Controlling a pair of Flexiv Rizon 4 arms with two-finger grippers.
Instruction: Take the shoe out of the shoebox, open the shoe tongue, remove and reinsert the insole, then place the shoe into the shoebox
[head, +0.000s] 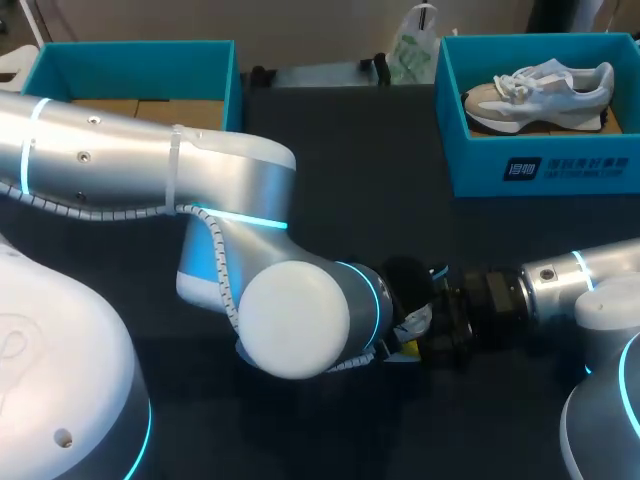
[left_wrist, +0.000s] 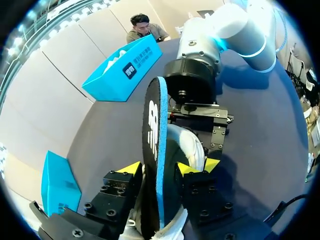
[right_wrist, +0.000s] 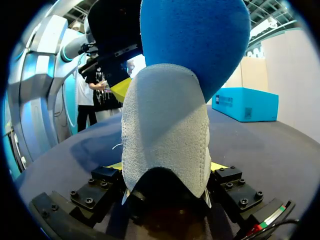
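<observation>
The right hand (right_wrist: 165, 167) is closed on the shoe (right_wrist: 165, 125), one finger at each side, over the middle of the bench (head: 340, 150); the left hand (left_wrist: 159, 168) faces it, pinched on the insole (left_wrist: 152, 130), which stands on edge, partly out of the shoe. A second shoe (head: 540, 95) lies in the shoebox (head: 540, 165) at the far right; an open box (head: 130, 70) sits far left.

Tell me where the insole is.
Left wrist view: the insole stands on edge between the left end effector's tips, beside the shoe in the right end effector.
</observation>
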